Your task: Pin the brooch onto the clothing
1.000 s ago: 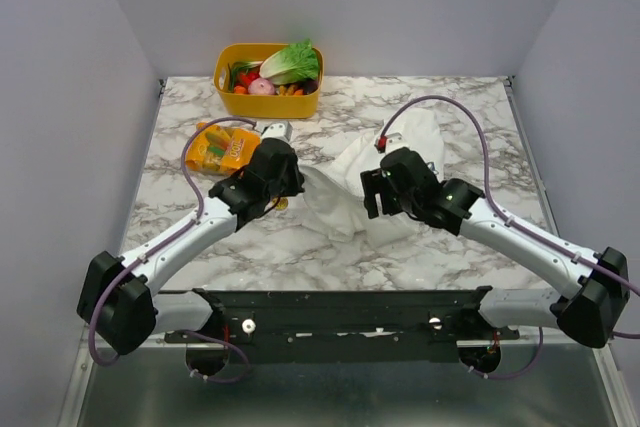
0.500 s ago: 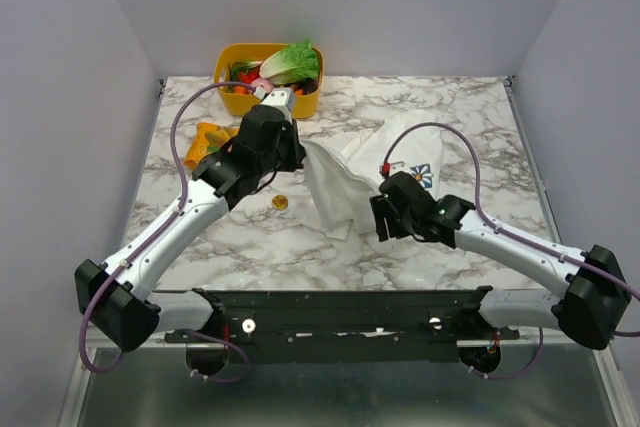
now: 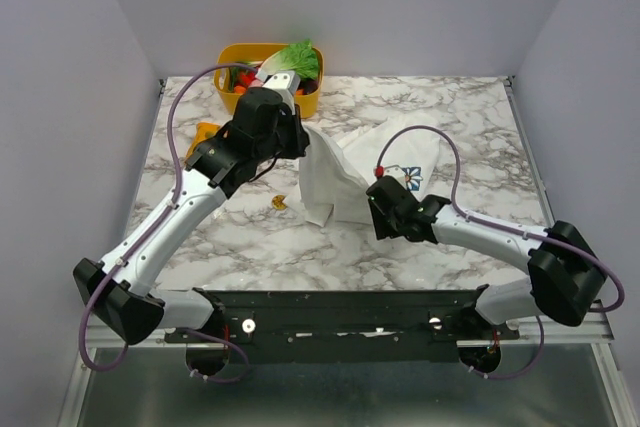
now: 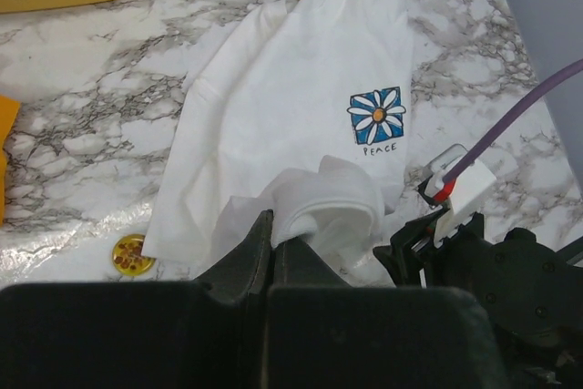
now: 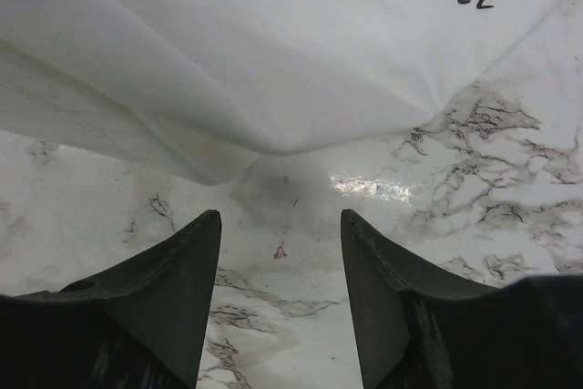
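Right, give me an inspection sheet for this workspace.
Surface: white marble table.
Job's things: T-shirt bunched, one edge lifted; brooch loose on the marble beside it, unpinned.
Clutter: yellow basket of vegetables at the back; orange packet by the left arm.
Grippers: left gripper, jaws shut on the T-shirt; right gripper, jaws open over bare marble by the hem.
Cables: purple cables loop off each arm.
Surroundings: plain grey walls.

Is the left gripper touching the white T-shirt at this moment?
Touching. The left wrist view shows the left gripper shut on a bunched fold of the white T-shirt; the cloth comes out directly from between its closed fingertips.
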You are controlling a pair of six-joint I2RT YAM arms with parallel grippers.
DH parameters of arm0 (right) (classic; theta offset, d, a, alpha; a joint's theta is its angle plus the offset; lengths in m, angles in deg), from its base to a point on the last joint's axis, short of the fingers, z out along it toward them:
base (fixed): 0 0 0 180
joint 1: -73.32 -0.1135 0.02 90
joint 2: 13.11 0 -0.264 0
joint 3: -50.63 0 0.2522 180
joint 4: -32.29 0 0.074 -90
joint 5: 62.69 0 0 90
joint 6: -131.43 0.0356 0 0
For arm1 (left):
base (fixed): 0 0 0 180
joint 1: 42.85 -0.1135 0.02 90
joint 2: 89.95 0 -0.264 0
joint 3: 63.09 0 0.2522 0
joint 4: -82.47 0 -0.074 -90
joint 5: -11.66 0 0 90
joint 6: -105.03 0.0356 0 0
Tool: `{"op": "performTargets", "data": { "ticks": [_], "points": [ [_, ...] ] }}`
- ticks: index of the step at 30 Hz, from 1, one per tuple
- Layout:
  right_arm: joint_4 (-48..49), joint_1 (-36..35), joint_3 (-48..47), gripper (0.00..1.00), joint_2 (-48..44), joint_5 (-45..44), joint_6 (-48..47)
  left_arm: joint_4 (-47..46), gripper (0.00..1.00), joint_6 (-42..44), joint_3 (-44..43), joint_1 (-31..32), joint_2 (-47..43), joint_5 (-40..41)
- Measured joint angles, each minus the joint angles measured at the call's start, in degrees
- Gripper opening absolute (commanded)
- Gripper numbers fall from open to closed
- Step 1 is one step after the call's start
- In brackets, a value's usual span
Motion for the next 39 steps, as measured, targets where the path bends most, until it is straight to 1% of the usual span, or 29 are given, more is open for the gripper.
{"op": "performTargets", "data": {
  "ticks": [3,4,5,6,11,12,14,16,17,18,21,23,25,27,30,34,37,39],
  "points": [
    [2.6,0.0,0.1,0.59,1.6,0.6,-0.6,0.1,0.00,0.0,0.0,0.0,0.7,-0.4],
    [3.3,0.0,0.1,0.56,2.0,0.8,-0.8,0.1,0.00,0.1,0.0,0.0,0.9,-0.7],
    [4.2,0.0,0.1,0.48,2.4,0.9,-0.9,0.1,0.00,0.1,0.0,0.0,1.2,-1.1],
    [4.9,0.0,0.1,0.42,3.0,1.0,-1.0,0.1,0.00,0.1,0.0,0.0,1.4,-1.4],
    [7.8,0.0,-0.7,0.41,7.2,1.1,-1.8,0.1,0.00,0.2,0.0,0.0,2.3,-2.6],
    [8.2,0.0,-1.2,0.34,8.4,1.1,-1.9,0.1,0.00,0.2,0.0,0.0,2.4,-2.7],
    [9.3,0.0,-2.1,0.33,10.7,1.2,-2.1,0.1,0.00,0.2,0.0,0.0,2.7,-3.0],
    [10.3,0.1,-2.6,0.11,12.1,1.6,-2.2,0.1,0.00,0.3,0.0,0.0,2.9,-3.1],
    [10.8,0.1,-2.7,0.03,12.3,1.9,-2.3,0.1,0.00,0.3,0.0,0.0,3.0,-3.1],
    [11.3,0.1,-2.7,0.01,12.3,2.3,-2.5,0.1,0.00,0.4,0.0,0.0,3.1,-3.3],
    [12.0,0.1,-2.5,0.00,11.5,3.4,-2.5,0.2,0.00,0.5,-0.3,0.0,3.4,-3.7],
    [12.0,0.1,-1.7,0.00,8.9,3.7,-2.4,0.2,0.00,0.5,-0.7,0.0,3.5,-4.1],
    [11.3,0.1,-0.6,0.01,3.9,3.7,-2.4,0.2,0.00,0.5,-1.5,0.0,3.6,-4.5],
    [9.8,0.1,-0.3,0.00,-3.0,3.5,-2.5,0.3,0.00,0.6,-2.4,0.0,3.7,-5.2],
    [6.8,0.1,-0.9,0.00,-16.2,2.0,-3.3,0.1,0.00,0.6,-3.5,0.0,3.7,-6.3],
    [3.0,0.1,-5.6,0.00,-31.5,-0.5,-5.6,-0.2,0.00,0.6,-3.9,0.1,3.7,-7.7],
    [1.7,0.1,-10.9,0.00,-35.8,-2.0,-8.1,-0.5,0.00,0.5,-3.8,0.2,3.7,-8.2],
    [1.8,0.2,-13.6,0.00,-34.4,-2.6,-9.6,-0.9,0.00,0.2,-3.3,0.3,3.4,-8.1]
  ]
}}
